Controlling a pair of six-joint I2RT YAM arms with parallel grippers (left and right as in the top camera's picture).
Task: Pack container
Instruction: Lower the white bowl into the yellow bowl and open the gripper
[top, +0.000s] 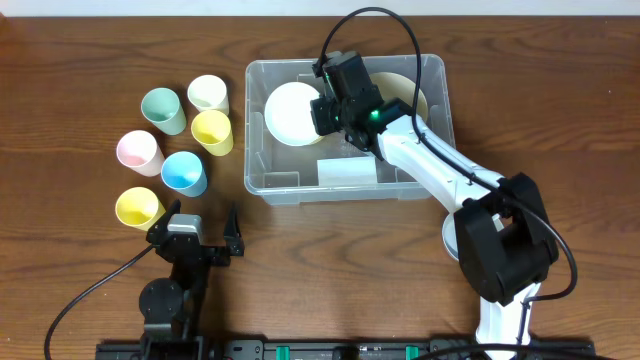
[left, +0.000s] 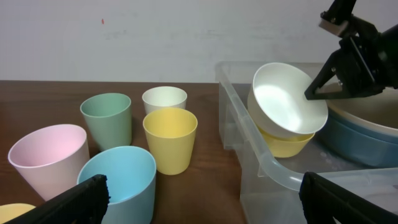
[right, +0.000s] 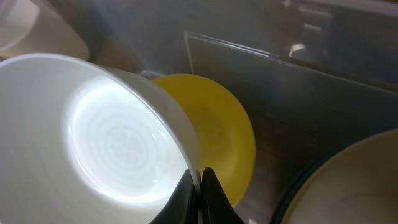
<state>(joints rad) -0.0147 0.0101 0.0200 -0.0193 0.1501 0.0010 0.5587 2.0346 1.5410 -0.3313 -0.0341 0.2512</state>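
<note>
The clear plastic container (top: 262, 178) sits at the table's centre-right, with a white label (top: 347, 171) inside near its front. My right gripper (top: 330, 108) is inside it, shut on the rim of a white bowl (top: 292, 112). In the right wrist view the fingers (right: 200, 177) pinch the white bowl's rim (right: 118, 143), with a yellow bowl (right: 217, 130) nested under it. A cream bowl on a blue one (left: 367, 134) lies at the container's right. My left gripper (top: 197, 237) is open and empty over the table in front of the cups.
Several cups stand left of the container: mint (top: 163, 109), white (top: 208, 94), yellow (top: 212, 131), pink (top: 139, 152), blue (top: 184, 173) and another yellow (top: 138, 207). A white round object (top: 450, 238) lies by the right arm's base.
</note>
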